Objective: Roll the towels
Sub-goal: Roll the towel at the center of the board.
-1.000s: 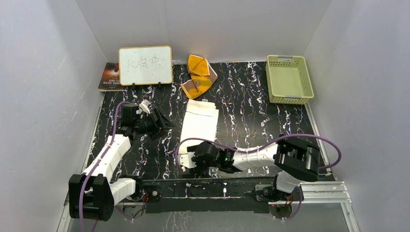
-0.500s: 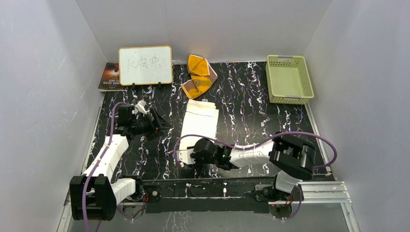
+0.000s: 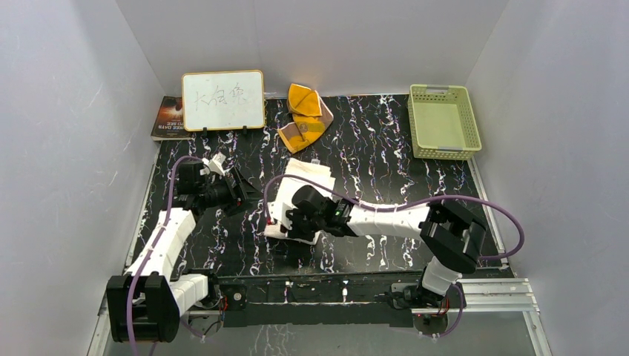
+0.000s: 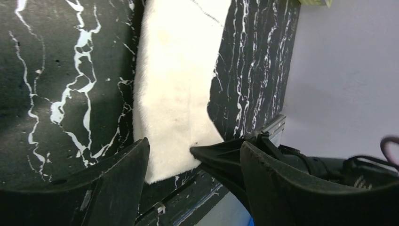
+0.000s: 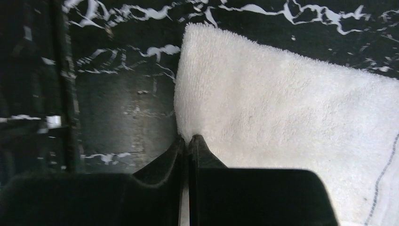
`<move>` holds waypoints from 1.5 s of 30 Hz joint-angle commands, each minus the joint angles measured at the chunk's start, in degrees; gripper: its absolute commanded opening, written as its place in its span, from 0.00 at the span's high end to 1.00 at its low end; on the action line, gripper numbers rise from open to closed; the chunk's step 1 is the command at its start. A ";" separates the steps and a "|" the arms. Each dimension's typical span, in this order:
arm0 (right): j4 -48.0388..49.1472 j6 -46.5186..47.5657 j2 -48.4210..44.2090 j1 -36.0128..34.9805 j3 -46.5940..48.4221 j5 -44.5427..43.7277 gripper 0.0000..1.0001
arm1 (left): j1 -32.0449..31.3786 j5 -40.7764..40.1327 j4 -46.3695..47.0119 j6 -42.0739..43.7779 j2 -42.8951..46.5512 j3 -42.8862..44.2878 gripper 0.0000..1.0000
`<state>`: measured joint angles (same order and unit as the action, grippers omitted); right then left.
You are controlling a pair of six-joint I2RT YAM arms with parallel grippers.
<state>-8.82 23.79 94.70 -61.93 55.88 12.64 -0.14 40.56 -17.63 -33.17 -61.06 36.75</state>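
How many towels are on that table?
2. A cream-white towel lies in the middle, its near edge pinched by the right gripper; an orange-yellow towel crumpled at the back.

Pale walls (image 3: 74,111), black marbled tabletop (image 3: 386,159)

right gripper (image 3: 288,224) at cream towel (image 3: 311,176) near end | left gripper (image 3: 247,190) apart

Cream-white towel (image 3: 310,176): terry rectangle with thin dark stripes near its far end. It lies flat and lengthwise at mid-counter (image 3: 386,170). Its near edge is pinched in the closed right end effector (image 5: 188,138).

Orange-yellow towel (image 3: 304,115): crumpled heap showing brownish reverse and pale edging. It lies at the counter's far edge, apart from the cream-white towel.
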 commanded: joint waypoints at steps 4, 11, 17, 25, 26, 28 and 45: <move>5.15 -19.32 -5.69 7.21 -3.00 24.36 1.00 | 0.24 7.48 -1.71 1.68 4.89 -0.36 0.32; 11.98 -34.86 -1.18 12.43 -3.42 35.66 1.00 | 0.31 10.02 -1.41 0.72 7.11 -2.60 0.32; 5.02 -42.19 10.75 14.11 5.88 45.63 1.00 | 0.31 13.76 2.69 -1.91 6.78 -4.15 0.33; 4.05 -49.16 20.59 16.83 10.87 52.29 1.00 | 0.30 16.99 5.95 -4.09 6.77 -6.06 0.52; 4.07 -49.79 21.03 17.13 11.18 52.27 1.00 | 0.32 17.46 6.27 -4.25 6.74 -6.41 0.60; 4.83 -51.05 21.23 17.81 11.08 50.88 1.00 | 0.26 18.47 7.07 -4.65 6.87 -7.08 0.76; 7.69 -58.87 28.67 21.32 7.58 41.25 1.00 | -5.50 16.26 23.03 -17.16 5.77 -16.48 1.00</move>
<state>-2.09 -34.94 121.38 -40.47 64.05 59.33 -2.85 58.02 -0.49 -44.07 -55.09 21.26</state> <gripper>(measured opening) 0.025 0.007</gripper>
